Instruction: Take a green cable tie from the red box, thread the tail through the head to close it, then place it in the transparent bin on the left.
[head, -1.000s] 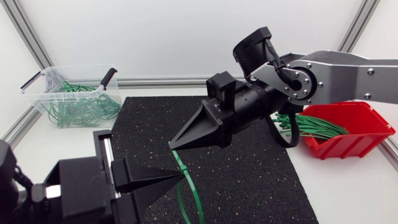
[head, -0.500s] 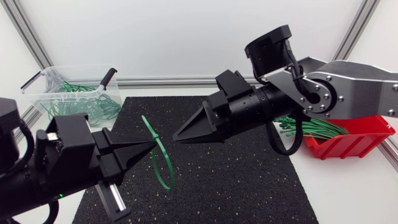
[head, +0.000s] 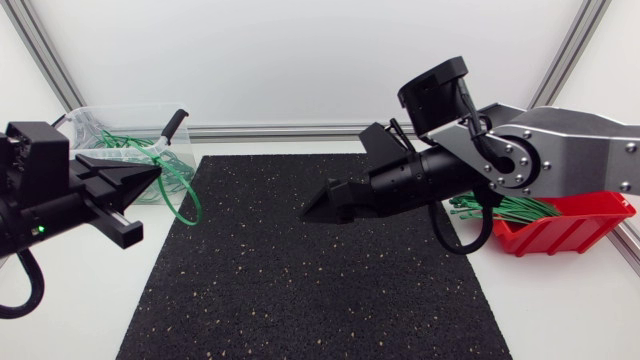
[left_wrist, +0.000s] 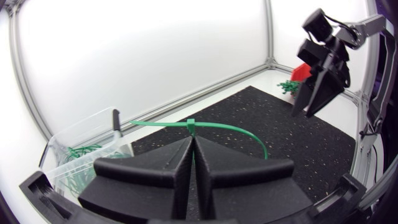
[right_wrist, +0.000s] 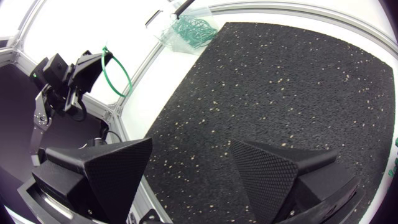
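Left jaws grip the looped green cable tie (left_wrist: 191, 126) beside the ten-o'clock transparent bin (head: 65, 135). Only dropping seems left; right jaws open.

Left arm's (head: 40, 190) tie loop (left_wrist: 191, 126) from mid-mat to beside bin (head: 120, 108).

Mat (head: 330, 270): black, flecked with pale specks, lies flat in the middle of the table
Table (head: 560, 310): white, shows as a band on each side of the mat
Rail (head: 270, 131): silver metal, runs along the table's back edge, just behind the mat's far edge
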